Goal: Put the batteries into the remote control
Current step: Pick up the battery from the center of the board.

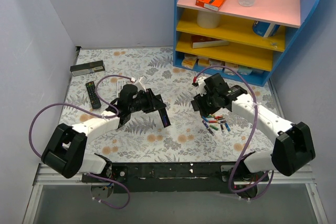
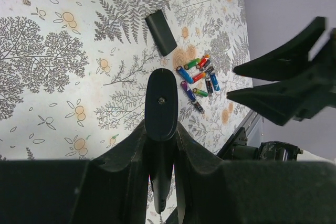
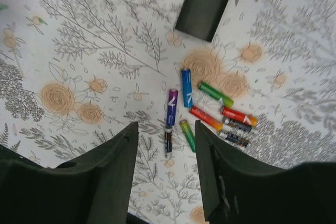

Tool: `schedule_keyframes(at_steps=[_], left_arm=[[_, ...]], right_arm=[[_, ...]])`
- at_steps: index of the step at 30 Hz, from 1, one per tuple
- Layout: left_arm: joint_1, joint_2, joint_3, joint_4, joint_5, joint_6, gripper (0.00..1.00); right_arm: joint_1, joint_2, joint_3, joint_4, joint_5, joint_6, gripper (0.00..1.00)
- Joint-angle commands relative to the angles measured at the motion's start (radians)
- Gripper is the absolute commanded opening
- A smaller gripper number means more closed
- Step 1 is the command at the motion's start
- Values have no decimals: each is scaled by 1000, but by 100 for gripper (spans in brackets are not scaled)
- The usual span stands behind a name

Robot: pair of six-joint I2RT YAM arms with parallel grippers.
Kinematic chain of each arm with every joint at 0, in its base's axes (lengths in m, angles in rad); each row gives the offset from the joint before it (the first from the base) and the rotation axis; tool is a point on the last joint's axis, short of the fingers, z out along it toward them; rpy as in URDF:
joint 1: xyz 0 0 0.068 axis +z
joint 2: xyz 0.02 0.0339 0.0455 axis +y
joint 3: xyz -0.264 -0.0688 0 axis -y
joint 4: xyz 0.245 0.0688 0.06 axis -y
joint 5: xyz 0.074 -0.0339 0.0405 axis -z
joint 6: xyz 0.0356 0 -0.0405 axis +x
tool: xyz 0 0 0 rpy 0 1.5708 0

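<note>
My left gripper (image 1: 152, 103) is shut on the long black remote control (image 1: 164, 115) and holds it tilted above the table. In the left wrist view the remote (image 2: 160, 103) sticks out between the fingers (image 2: 131, 150). The batteries (image 1: 215, 123), several small cylinders in red, green, blue and black, lie loose on the table. My right gripper (image 1: 206, 103) hovers open above them. In the right wrist view the gripper (image 3: 166, 129) is empty, and the batteries (image 3: 210, 109) lie between and beyond its fingers. A black battery cover (image 3: 205, 4) lies flat past them; it also shows in the left wrist view (image 2: 160, 32).
A short black remote (image 1: 93, 94) and a dark flat device (image 1: 87, 67) lie at the back left. A blue shelf unit (image 1: 310, 3) with boxes and bottles stands at the back right. Purple cables loop from both arms.
</note>
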Motion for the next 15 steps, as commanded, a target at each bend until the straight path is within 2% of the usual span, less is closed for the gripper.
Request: schedule_keyframes(at_steps=[1,8,15], left_arm=[[0,-62,-13,-3,7,15,0],[0,-87,-18,-12,16,19,0],[0,-93,-5,-33,19,38,0]], right_arm=[[-8,63,-32,-15,51,109,51],[-8,122,-89,9,70,141,38],[-8,172,-103,37,48,141,34]])
